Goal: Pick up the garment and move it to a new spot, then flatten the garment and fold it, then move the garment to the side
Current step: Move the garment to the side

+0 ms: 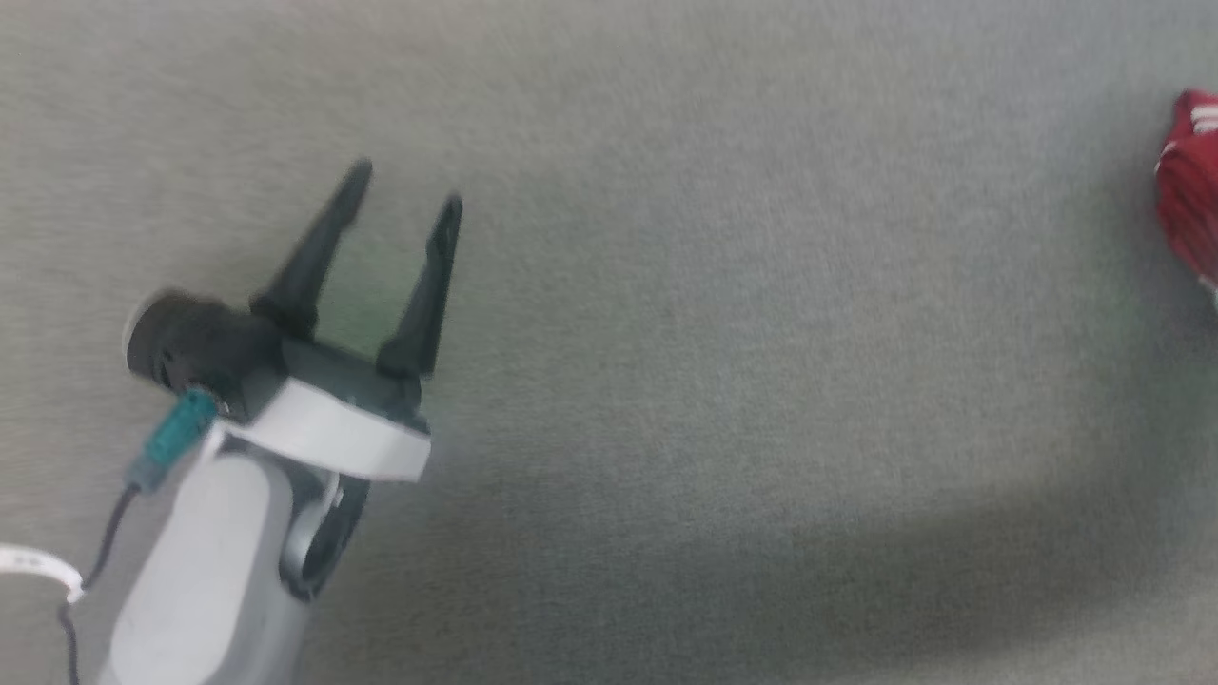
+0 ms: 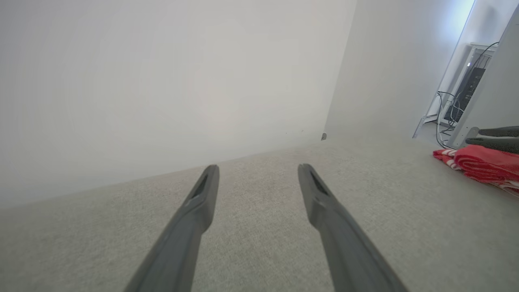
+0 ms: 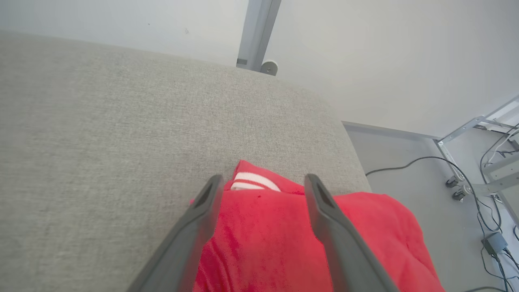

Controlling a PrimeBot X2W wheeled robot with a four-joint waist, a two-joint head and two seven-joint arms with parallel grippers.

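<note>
The garment (image 1: 1189, 185) is a red bundle with white stripe trim, cut off by the right edge of the head view. It lies on the grey fabric surface (image 1: 723, 314). In the right wrist view the garment (image 3: 267, 239) lies folded under my right gripper (image 3: 259, 182), whose fingers stand apart above it with nothing clamped between them. My left gripper (image 1: 406, 198) is open over bare fabric at the left of the head view, far from the garment. From the left wrist the garment (image 2: 484, 164) shows at the far right, with the open left gripper (image 2: 258, 172) pointing at the wall.
The grey surface ends near the garment on the right, where the floor (image 3: 409, 170) drops away with cables and a metal frame on castors (image 3: 466, 162). A white wall (image 2: 162, 81) stands behind the surface. A screen and wires (image 2: 462, 97) stand in the far corner.
</note>
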